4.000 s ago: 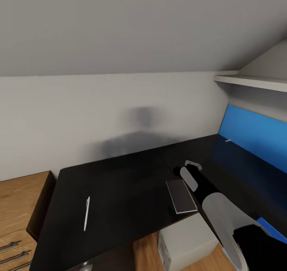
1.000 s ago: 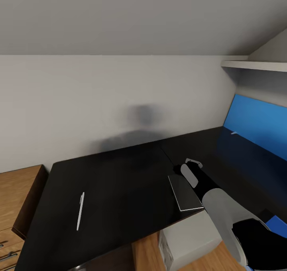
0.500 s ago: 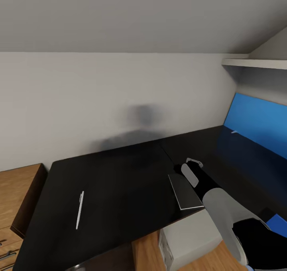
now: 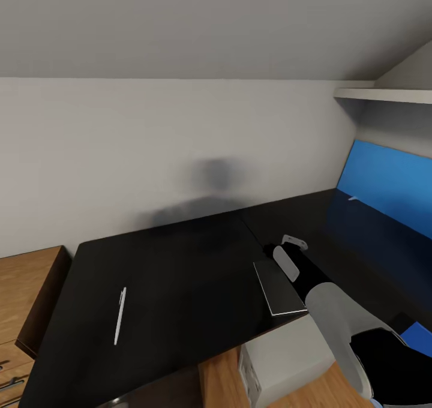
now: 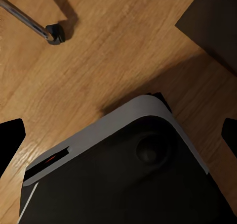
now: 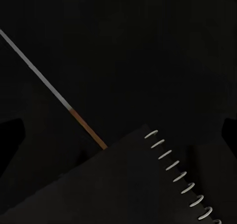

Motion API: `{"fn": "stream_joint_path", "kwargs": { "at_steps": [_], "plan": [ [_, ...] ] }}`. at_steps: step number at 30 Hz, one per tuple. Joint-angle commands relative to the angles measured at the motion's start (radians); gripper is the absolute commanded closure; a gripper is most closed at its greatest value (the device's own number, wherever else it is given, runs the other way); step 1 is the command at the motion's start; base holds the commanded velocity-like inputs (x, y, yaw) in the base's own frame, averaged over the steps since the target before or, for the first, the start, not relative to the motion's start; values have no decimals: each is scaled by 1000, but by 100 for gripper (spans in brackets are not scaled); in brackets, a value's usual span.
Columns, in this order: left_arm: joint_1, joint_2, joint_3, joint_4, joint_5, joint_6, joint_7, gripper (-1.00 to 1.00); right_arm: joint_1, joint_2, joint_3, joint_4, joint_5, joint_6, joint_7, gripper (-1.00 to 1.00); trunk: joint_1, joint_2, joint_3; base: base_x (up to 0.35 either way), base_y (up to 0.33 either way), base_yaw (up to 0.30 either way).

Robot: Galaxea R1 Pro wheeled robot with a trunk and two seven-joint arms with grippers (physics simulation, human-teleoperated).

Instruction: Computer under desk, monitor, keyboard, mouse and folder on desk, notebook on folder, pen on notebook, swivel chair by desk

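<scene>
Compared with 4 seconds back, the head camera has swung, so the whole scene sits differently in frame; against half a second ago, the right gripper (image 4: 287, 244) has edged only slightly, and the notebook (image 4: 278, 296) and pen (image 4: 120, 315) have not shifted on the desk (image 4: 180, 276).

The notebook lies flat at the desk's front edge, one corner overhanging slightly, directly above the computer (image 4: 282, 360) on the floor beneath. The pen lies well apart from it, toward the wood dresser (image 4: 24, 288). A patch of blue at the lower right corner of the head view may be the folder (image 4: 418, 337); this cannot be confirmed.

The right arm reaches forward over the desk, wrist low, gripper just beyond the notebook's far end. The right wrist view shows the notebook's spiral binding (image 6: 180, 177) close below; judged, the arm is positioned for a pickup. Whether its fingers are spread or together cannot be told.

The left wrist view looks down at the monitor (image 5: 133, 179) lying on the wood floor (image 5: 98, 56), its fingertips spread wide apart and empty.
</scene>
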Motion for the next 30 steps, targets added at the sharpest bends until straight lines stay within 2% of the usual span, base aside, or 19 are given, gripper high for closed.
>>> {"fn": "stream_joint_path", "kwargs": {
  "at_steps": [1, 12, 17, 26, 30],
  "plan": [
    [0, 1, -4, -2, 11, -9, 4, -100, -1, -1, 6, -1, -7, 1, -8, -100, 0, -1, -1, 0, 0, 0],
    [0, 2, -3, -2, 12, -9, -2, -100, -1, -1, 1, -1, -8, -7, -8, -100, 38, -71, -32, 0, 0, 0],
    [0, 2, -3, -2, 27, -13, -4, -100, -1, -2, -1, -1, -8, -7, -8, -100, 58, -106, -48, 0, 0, 0],
    [0, 4, -3, -2, 49, -20, -3, -100, -1, -3, -6, -1, -9, -4, -8, -100, 58, -106, -48, 0, 0, 0],
    [0, 4, -3, -2, 51, -21, -3, -100, -1, -4, -8, -1, -9, -2, -8, -100, 73, -134, -60, 0, 0, 0]
  ]
}}
